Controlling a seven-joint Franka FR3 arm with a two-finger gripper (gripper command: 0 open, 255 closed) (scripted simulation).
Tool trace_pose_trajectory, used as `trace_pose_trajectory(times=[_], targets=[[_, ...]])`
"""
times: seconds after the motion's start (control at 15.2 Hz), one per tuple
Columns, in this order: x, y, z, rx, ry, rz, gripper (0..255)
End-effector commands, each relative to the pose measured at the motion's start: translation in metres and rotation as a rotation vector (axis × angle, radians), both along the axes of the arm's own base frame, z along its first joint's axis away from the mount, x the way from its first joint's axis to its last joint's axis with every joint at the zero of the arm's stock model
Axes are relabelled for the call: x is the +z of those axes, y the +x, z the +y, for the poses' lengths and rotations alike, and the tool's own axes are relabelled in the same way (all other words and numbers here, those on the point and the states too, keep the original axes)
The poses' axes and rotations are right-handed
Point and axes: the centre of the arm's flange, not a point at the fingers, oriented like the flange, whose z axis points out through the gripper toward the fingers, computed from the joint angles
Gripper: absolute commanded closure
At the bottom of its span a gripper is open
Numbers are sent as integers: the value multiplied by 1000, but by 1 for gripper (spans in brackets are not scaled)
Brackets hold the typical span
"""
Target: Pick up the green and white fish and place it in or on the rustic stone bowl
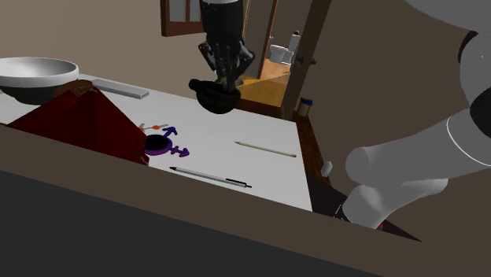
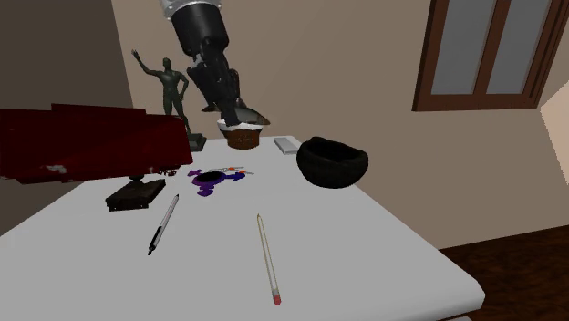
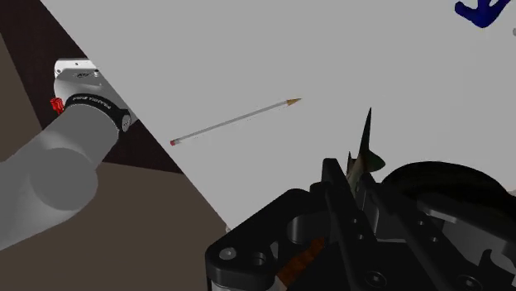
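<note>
The white tabletop point(image 2: 365, 237) stands in a room with tan walls and a brown-framed window point(image 2: 492, 55). In the shoulder view, a doorway opens onto a toilet point(image 1: 283, 49). The black bowl point(image 2: 333, 161) sits on the table. The gripper point(image 3: 357, 178) is clenched on the fish point(image 3: 365, 161), which hangs in the air just beside the bowl. The fish looks dark greenish-grey. Its long axis runs roughly across the fingers, and a pointed tail or fin juts past the fingertips, away from the hand. A pencil point(image 2: 267, 260) and a pen point(image 2: 162, 223) lie well apart from the bowl. Lettering on the arm's base point(image 3: 81, 76) is too small to read.
</note>
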Motion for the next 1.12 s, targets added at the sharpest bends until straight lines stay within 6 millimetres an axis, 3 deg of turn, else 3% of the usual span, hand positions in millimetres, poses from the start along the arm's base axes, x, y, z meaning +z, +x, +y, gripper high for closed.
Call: trace_pose_trajectory(times=[0.0, 0.99, 1.06], targets=[[2, 19, -15, 0, 0, 0, 255], [-4, 174, -139, 0, 0, 0, 255], [-5, 191, -153, 0, 0, 0, 255]])
